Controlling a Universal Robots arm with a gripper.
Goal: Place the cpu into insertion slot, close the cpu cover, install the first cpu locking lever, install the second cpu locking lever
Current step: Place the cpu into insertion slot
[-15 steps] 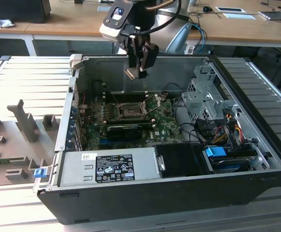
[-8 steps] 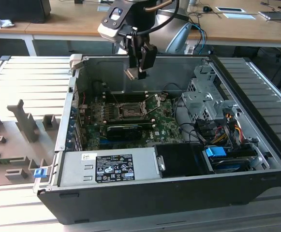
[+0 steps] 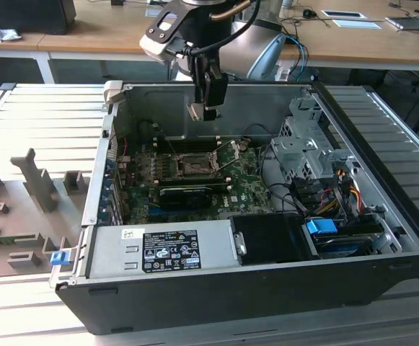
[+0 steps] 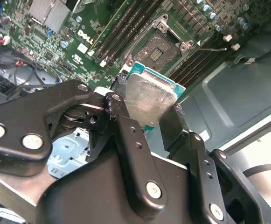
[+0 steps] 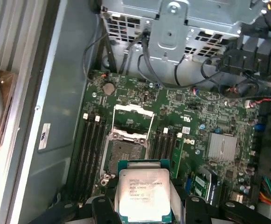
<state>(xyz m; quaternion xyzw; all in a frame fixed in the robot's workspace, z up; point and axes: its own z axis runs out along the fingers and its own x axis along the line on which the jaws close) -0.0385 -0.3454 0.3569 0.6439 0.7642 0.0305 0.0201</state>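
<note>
The gripper point(image 3: 209, 108) hangs over the open case point(image 3: 267, 288), its fingers point(image 4: 126, 116) clamped on two opposite edges of the cpu point(image 5: 142, 193), metal face showing in both wrist views. The cpu sits in the air above the motherboard point(image 5: 210, 112), near the slot point(image 5: 122, 156) but clear of it. The slot lies bare, and the cover point(image 5: 131, 108) seems swung up beside it.

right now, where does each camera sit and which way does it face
Exterior view: off the arm, looks down into the case; arm and claw show.
First wrist view: on the wrist, faces down at the motherboard; claw fingers show.
Second wrist view: on the wrist, looks past the claw's links.
Both wrist views share the clamped cpu and insertion slot.
</note>
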